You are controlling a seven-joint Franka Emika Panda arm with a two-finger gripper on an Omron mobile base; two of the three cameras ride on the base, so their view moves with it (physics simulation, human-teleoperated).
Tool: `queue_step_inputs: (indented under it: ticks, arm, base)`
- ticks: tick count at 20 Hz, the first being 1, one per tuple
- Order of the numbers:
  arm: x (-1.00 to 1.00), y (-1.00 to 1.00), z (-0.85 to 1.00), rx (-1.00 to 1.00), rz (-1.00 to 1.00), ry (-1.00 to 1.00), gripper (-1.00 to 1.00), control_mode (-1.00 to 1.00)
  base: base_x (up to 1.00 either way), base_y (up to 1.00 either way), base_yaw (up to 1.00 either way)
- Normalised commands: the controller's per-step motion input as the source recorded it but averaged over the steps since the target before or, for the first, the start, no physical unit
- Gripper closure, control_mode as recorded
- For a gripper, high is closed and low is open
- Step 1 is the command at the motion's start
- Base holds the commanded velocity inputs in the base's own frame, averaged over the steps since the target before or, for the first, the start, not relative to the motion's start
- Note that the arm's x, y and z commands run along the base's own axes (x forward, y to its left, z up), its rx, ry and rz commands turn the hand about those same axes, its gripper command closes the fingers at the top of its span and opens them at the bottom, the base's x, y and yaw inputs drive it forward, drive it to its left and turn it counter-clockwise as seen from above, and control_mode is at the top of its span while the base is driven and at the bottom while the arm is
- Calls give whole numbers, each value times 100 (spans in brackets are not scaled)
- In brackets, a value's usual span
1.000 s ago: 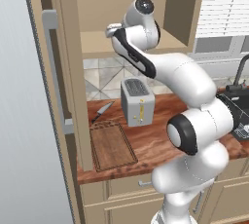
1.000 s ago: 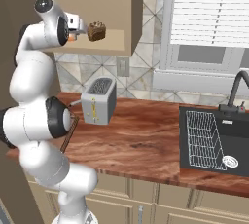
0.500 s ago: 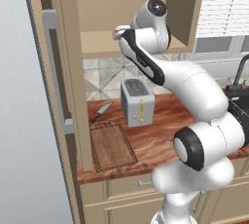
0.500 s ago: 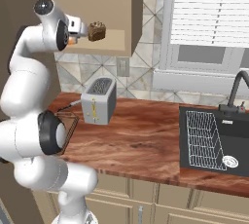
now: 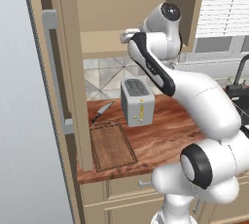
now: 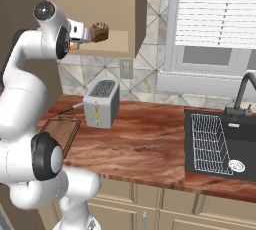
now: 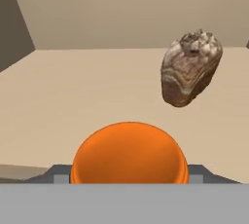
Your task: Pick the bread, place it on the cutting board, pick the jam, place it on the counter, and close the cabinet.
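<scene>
While the gripper (image 6: 86, 32) reached into the open cabinet (image 6: 120, 19) at shelf level, the jam (image 7: 129, 153) sat directly before it in the hand view, low and central between the finger positions. Whether the jaws touched or gripped the jar could not be determined; their spread could not be read from the frames either. The bread (image 7: 190, 69) stood on the same shelf, beyond the jar and to its right in the hand view, apart from it; in the right base view the bread (image 6: 100, 32) lay just past the gripper's end. Below, on the counter (image 6: 150, 144), the toaster (image 5: 137, 102) stood upright near the backsplash, with a knife (image 5: 101, 112) to its left. The cutting board (image 5: 112, 145) lay bare at the counter's front-left, beside the open cabinet door (image 5: 58, 62). Compared with the frame one second earlier, the arm's upper joints had swung rightward, while the bread, toaster and board kept their places.
</scene>
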Motion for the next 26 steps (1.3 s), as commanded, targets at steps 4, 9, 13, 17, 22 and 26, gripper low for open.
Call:
queue_step_inputs:
  ticks: [4,9,13,17,22,26]
  arm:
    - [-50,-17,-3,3,0,0,100,-100]
    - [-54,-16,-4,3,0,0,100,-100]
    - [-52,-13,0,0,0,0,100,-100]
    - [-61,-2,-9,0,0,0,100,-100]
    - [-54,-3,-15,0,0,0,100,-100]
    - [-36,-1,-22,0,0,0,100,-100]
  base:
    - [0,0,0]
    - [0,0,0]
    - [0,0,0]
    - [0,0,0]
    - [0,0,0]
    - [0,0,0]
